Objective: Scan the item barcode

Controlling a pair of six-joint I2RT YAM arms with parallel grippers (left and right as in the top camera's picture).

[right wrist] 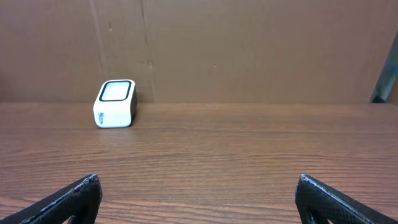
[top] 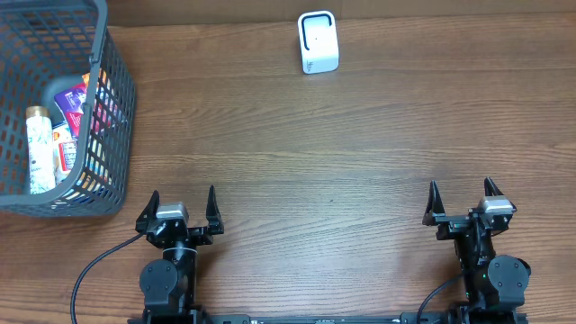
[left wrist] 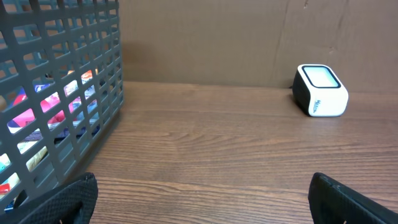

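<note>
A small white barcode scanner (top: pixel 318 42) with a dark window stands at the table's far edge; it also shows as the scanner (left wrist: pixel 319 91) and the scanner (right wrist: pixel 115 104) in the wrist views. A grey mesh basket (top: pixel 112 108) at the far left holds several packaged items (top: pixel 67 112), among them a pale bottle (top: pixel 39 148); no barcode is readable. My left gripper (top: pixel 184 210) sits open near the front edge, right of the basket, nothing between its fingers. My right gripper (top: pixel 462 201) sits open at the front right, also empty.
The basket wall (left wrist: pixel 59 93) fills the left of the left wrist view, close beside the left finger. A brown board backs the table behind the scanner. Bare wood lies between both grippers and the scanner.
</note>
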